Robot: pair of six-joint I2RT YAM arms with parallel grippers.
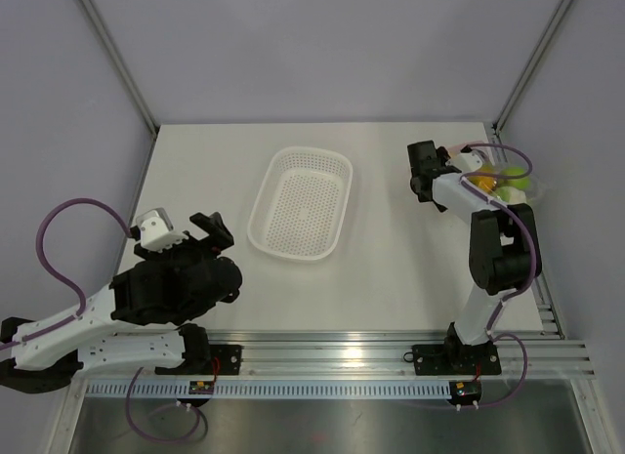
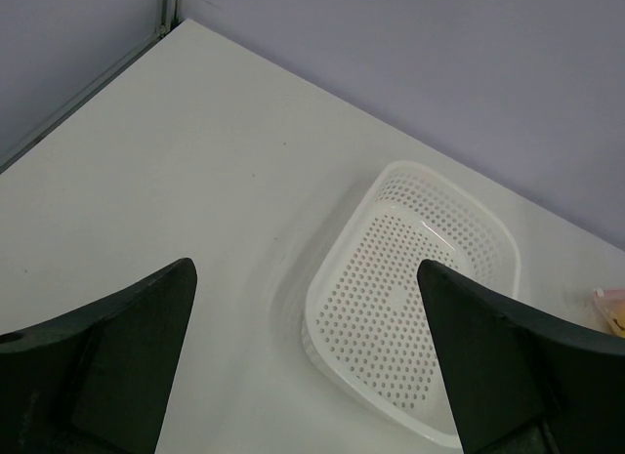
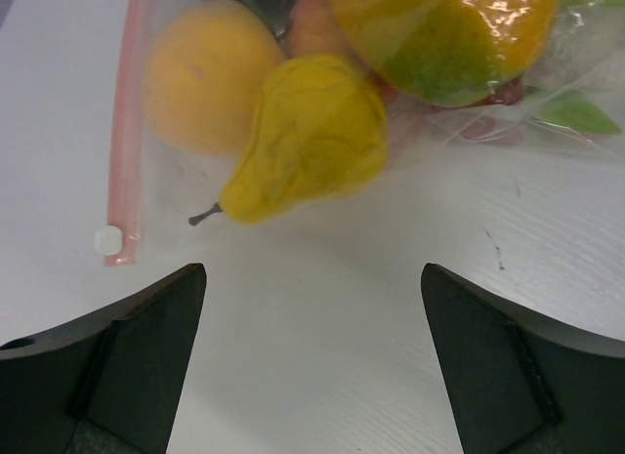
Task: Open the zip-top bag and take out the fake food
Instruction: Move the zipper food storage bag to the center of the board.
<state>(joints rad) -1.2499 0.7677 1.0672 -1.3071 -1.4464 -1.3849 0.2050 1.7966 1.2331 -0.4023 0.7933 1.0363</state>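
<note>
Zip-top bag (image 3: 171, 215) is faced by the right gripper (image 3: 311, 278), whose jaws are spread wide with nothing between them. The gripper is held low over the white table (image 1: 195, 161), apparently so that the bag's near edge can be approached square-on. In the wrist view, bare table is seen just beyond the fingertips. Past it, towards the top of the frame, the fake food (image 3: 308, 142) is pressed against the clear plastic: a yellow pear foremost, orange pieces behind it.

The pink zip strip (image 3: 127, 132) runs down the upper left, ending in a white tab; it is judged not yet opened.

In the overhead view the bag (image 1: 500, 181) lies at the upper right. A white basket (image 1: 293, 254) is set at the centre, probably to receive the pieces. The left gripper (image 1: 186, 231), likewise spread and empty, is parked at the lower left, well apart from the bag.
</note>
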